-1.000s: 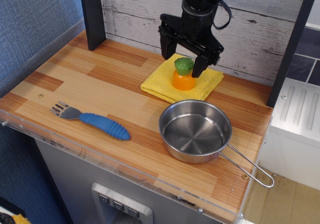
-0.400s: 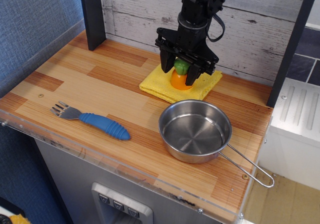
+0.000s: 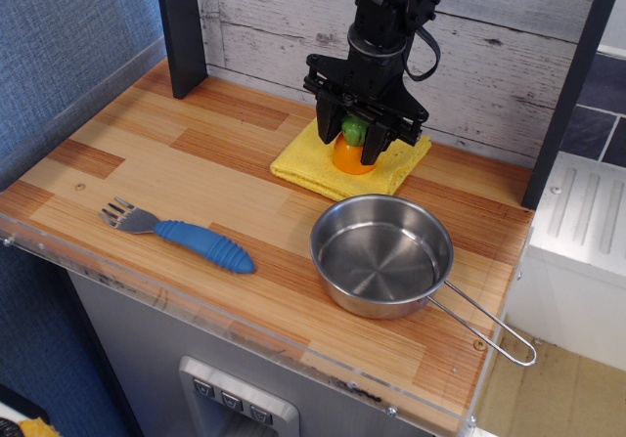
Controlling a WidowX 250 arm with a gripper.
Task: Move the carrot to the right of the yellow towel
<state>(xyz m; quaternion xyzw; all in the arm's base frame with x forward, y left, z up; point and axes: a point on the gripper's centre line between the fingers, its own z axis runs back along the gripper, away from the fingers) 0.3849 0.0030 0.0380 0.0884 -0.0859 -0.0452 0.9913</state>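
Big wooden table [image 3: 147, 173], steel pan [image 3: 381, 254] front-right w/ handle pointing off the corner, blue fork [image 3: 186, 235] front-left. Yellow towel [image 3: 308, 163] at the back by the wall, and the carrot [image 3: 351, 147] sits on top of it, so it's not yet to the right. Arm comes straight down from above, wrist vertical. Gripper [image 3: 353, 142] straddles the carrot, fingers either side, prob. clamped on it for the lift.
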